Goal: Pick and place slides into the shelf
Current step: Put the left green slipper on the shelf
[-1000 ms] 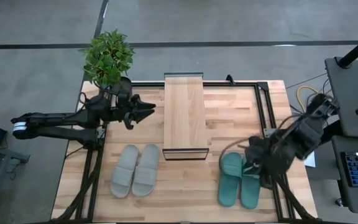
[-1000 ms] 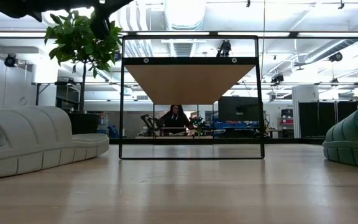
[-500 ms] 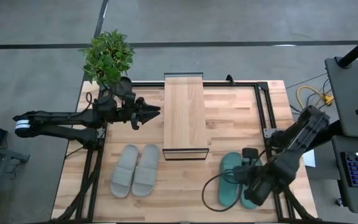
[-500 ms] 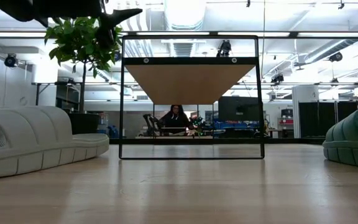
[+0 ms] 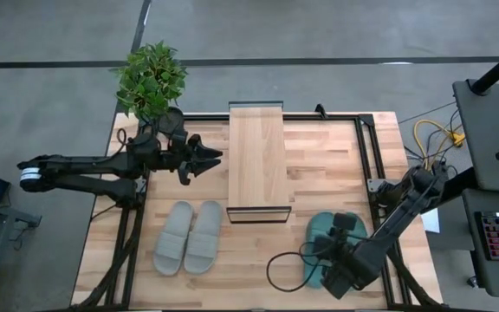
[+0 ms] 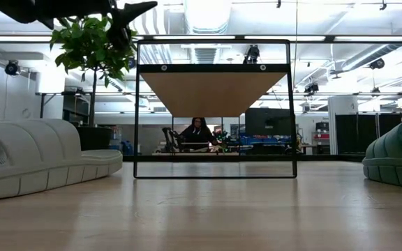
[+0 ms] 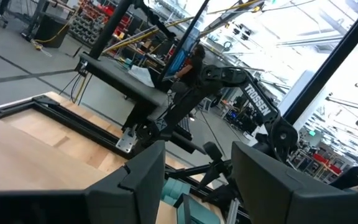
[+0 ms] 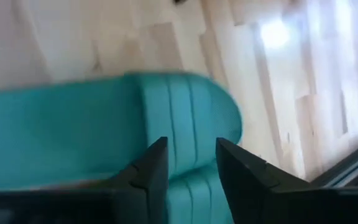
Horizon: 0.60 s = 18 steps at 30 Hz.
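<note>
Lowered nearer the table since a second ago, the right gripper [image 8: 188, 163] hovers over the teal slides [image 5: 323, 240], fingers spread. Grey slides [image 5: 187, 236] lie before the bare shelf [image 5: 256, 160]. Farther back, the left gripper [image 5: 204, 159] hangs parted. "TROSSEN" marks the right arm [image 7: 258, 102].

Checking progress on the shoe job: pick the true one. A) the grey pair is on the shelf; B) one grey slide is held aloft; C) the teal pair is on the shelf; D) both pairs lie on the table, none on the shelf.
D: the grey pair and teal pair lie on the table, and the shelf top is bare.
</note>
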Each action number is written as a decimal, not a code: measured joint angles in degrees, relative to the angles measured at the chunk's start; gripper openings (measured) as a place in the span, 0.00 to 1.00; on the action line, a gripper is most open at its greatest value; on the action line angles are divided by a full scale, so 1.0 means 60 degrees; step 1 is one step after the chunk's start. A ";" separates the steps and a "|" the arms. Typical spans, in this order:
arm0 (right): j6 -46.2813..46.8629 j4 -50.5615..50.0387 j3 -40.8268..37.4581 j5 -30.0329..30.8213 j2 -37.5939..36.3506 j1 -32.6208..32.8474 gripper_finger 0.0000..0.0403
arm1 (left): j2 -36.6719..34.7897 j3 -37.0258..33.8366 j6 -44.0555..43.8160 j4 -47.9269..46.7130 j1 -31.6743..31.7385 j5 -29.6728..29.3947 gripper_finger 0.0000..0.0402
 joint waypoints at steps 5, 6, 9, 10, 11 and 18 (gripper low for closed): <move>0.0438 0.0200 -0.0102 0.0667 0.0161 0.0102 0.40 | -0.0010 0.0000 0.0011 0.0000 0.0000 0.0015 0.42; 0.0388 0.0297 -0.0142 0.0661 0.0189 0.0114 0.42 | -0.0010 0.0000 0.0041 0.0000 0.0000 0.0015 0.42; 0.0131 0.0456 -0.0293 0.0652 0.0334 0.0178 0.44 | 0.0003 0.0000 0.0421 0.0008 0.0000 0.0015 0.42; 0.0045 0.0525 -0.0349 0.0654 0.0387 0.0212 0.44 | 0.0005 0.0000 0.0462 -0.0003 0.0000 0.0017 0.42; -0.0056 0.0610 -0.0424 0.0651 0.0423 0.0254 0.45 | 0.0005 0.0000 0.0476 -0.0003 0.0000 0.0017 0.42; -0.0425 0.1033 -0.0891 0.0315 0.0676 0.0470 0.45 | 0.0001 -0.0001 0.0497 0.0006 0.0004 0.0015 0.42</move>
